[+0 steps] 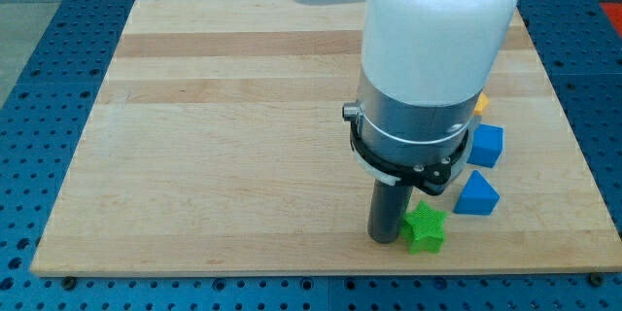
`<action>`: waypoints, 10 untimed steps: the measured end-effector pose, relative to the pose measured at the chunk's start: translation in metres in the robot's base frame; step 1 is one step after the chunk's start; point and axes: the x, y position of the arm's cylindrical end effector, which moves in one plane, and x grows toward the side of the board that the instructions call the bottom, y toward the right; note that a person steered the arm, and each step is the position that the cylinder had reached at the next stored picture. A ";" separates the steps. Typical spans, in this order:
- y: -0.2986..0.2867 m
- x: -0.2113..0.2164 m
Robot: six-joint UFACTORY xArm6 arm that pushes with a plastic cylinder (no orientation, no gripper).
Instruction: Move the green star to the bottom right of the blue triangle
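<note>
- My tip (385,240) has no fingers; it touches the green star (425,228) at its 9 o'clock
- The blue triangle (476,195) sits near, at the star's 2 o'clock
- I am mid-push; next I shove the star toward 3 o'clock

The arm (428,49) runs off the view's top and hides most of an orange block (480,105).

Blue cube (487,145) near view's right edge; orange block (480,105) just above, partly hidden.
</note>
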 end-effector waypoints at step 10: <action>0.099 0.010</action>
